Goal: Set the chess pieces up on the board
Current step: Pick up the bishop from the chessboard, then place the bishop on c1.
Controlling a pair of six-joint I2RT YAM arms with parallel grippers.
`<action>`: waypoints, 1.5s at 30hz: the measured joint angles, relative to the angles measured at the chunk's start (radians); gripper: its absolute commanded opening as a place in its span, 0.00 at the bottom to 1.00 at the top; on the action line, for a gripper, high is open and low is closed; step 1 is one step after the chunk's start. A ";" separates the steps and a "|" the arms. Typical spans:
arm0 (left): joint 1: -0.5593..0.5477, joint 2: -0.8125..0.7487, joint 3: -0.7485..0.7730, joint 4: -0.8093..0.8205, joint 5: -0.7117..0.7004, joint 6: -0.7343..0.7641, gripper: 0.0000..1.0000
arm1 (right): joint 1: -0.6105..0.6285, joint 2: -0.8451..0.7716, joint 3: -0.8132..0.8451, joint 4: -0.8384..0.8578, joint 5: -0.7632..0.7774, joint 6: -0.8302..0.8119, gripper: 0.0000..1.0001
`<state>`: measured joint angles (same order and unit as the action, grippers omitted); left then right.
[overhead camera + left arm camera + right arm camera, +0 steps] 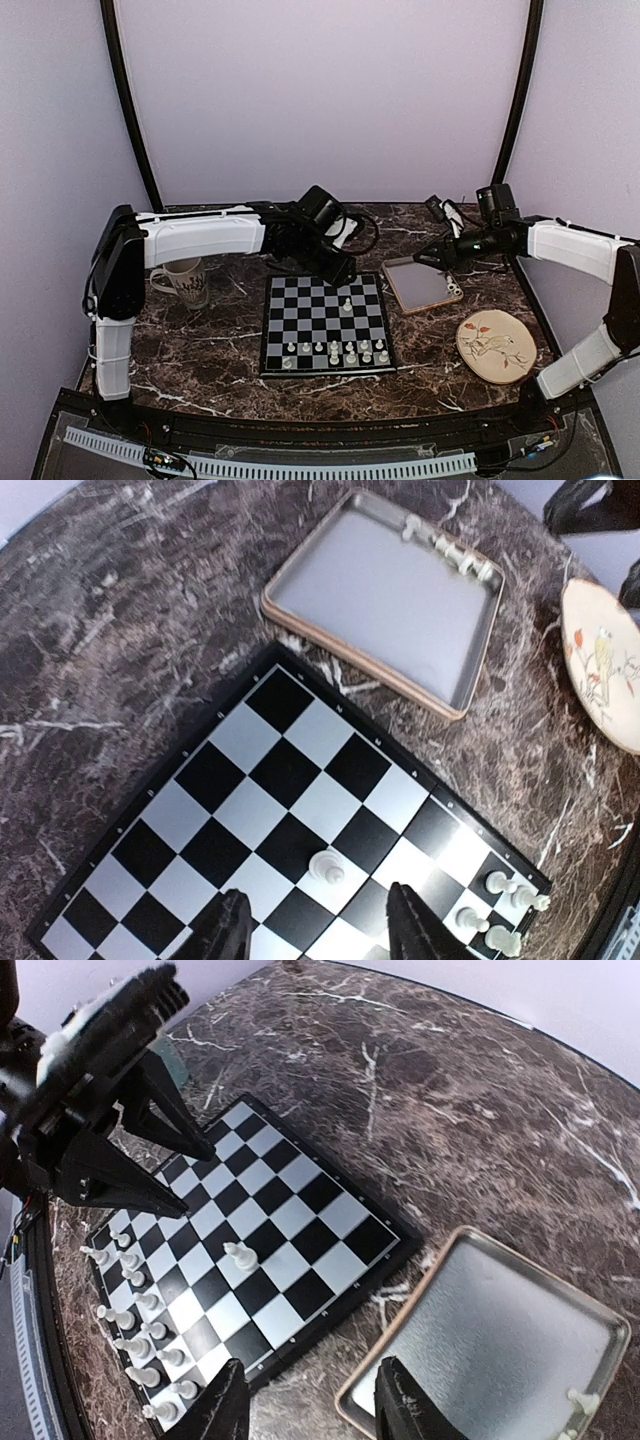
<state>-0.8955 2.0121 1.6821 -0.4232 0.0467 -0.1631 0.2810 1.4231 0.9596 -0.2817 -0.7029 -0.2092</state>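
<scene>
The board (310, 310) lies mid-table with several white chess pieces (335, 350) along its near rows. A lone white piece (347, 303) (328, 866) stands further up the board. My left gripper (344, 272) (322, 935) hovers open just above it, holding nothing, and the piece stands free between and ahead of the fingertips (236, 928). My right gripper (425, 258) (315, 1410) is open and empty over the far part of the tray. A few more pieces (453, 287) (450, 550) lie at the tray's right edge.
The grey-brown tray (415, 283) sits right of the board. A round cream plate with a bird drawing (496, 345) lies at the near right. A patterned mug (186, 281) stands left of the board, under the left arm.
</scene>
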 measured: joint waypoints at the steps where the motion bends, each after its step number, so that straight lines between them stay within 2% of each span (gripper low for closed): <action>1: 0.001 0.039 0.042 -0.033 0.021 0.004 0.48 | -0.018 0.000 -0.002 -0.012 -0.002 -0.003 0.43; 5: 0.008 0.158 0.154 -0.113 0.090 0.024 0.49 | -0.088 0.000 -0.004 -0.029 -0.023 -0.014 0.42; 14: 0.014 0.232 0.191 -0.180 0.186 0.029 0.44 | -0.102 0.048 -0.005 -0.049 -0.080 -0.033 0.41; 18: 0.014 0.254 0.196 -0.181 0.200 0.028 0.36 | -0.106 0.051 -0.005 -0.060 -0.088 -0.043 0.41; 27: 0.014 0.266 0.196 -0.180 0.196 0.017 0.10 | -0.111 0.051 -0.005 -0.063 -0.093 -0.045 0.40; 34: 0.013 0.263 0.201 -0.188 0.191 0.016 0.04 | -0.114 0.056 -0.005 -0.063 -0.095 -0.045 0.39; 38: 0.004 0.203 0.147 -0.210 0.169 0.036 0.04 | -0.114 0.064 -0.005 -0.063 -0.104 -0.048 0.39; 45: -0.082 -0.104 -0.083 -0.247 0.152 0.143 0.04 | -0.117 0.076 -0.005 -0.065 -0.113 -0.058 0.38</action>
<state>-0.9775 1.9083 1.5993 -0.6704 0.1986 -0.0204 0.1635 1.4986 0.9543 -0.3466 -0.8162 -0.2672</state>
